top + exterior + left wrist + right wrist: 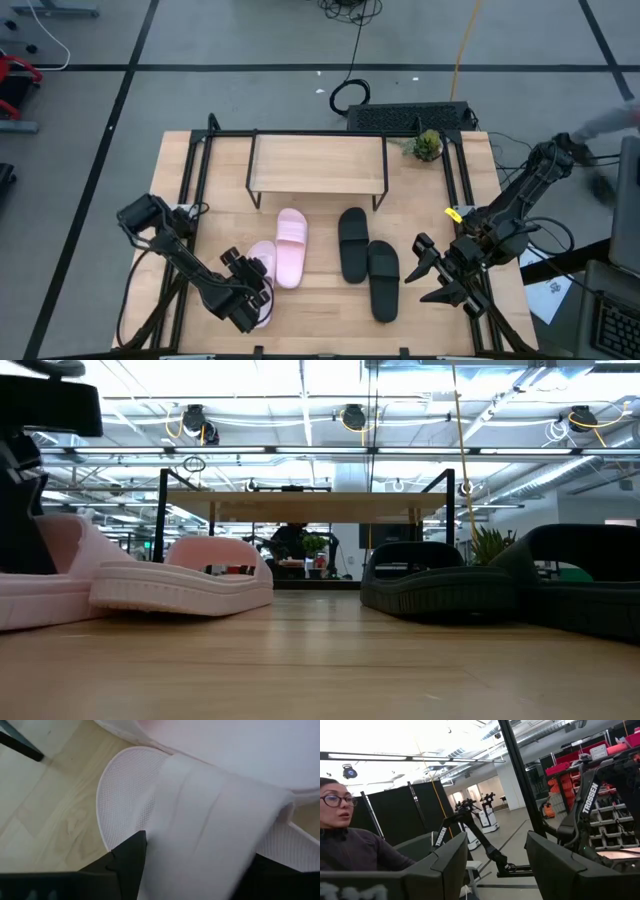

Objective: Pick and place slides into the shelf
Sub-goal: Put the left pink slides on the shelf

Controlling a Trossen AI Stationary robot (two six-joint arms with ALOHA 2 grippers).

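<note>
The wide strap of the near pink slide (210, 825) fills the left wrist view, with the left gripper's (192, 870) dark fingers (131, 857) standing one on each side of it. From above, this slide (262, 262) lies at about 7 o'clock on the table (420, 185), and the left gripper (250, 290) sits over its middle. The jaws straddle the strap at a middling spread; whether they already pinch it I cannot tell.

I judge the step in hand to be the grasp on this slide. To do it well, the fingers should close squarely across the strap's middle (soft foam gives, so an off-centre pinch would likely let the slide swing), and the lift should clear the second pink slide (291, 245), which lies touching or just beside it at about 1 o'clock from it.

The two black slides (368, 262) lie side by side at about 5 o'clock on the table, the nearer one just to the right of its partner. The right gripper (440, 278) waits beside them at 4 o'clock, its jaws about half open and holding nothing.

The shelf (318, 165) stands at 12 o'clock, just beyond the four slides. Nothing lies on its board; in the low view the space under it shows no slide either. A small plant (427, 146) sits beside it at 1 o'clock.
</note>
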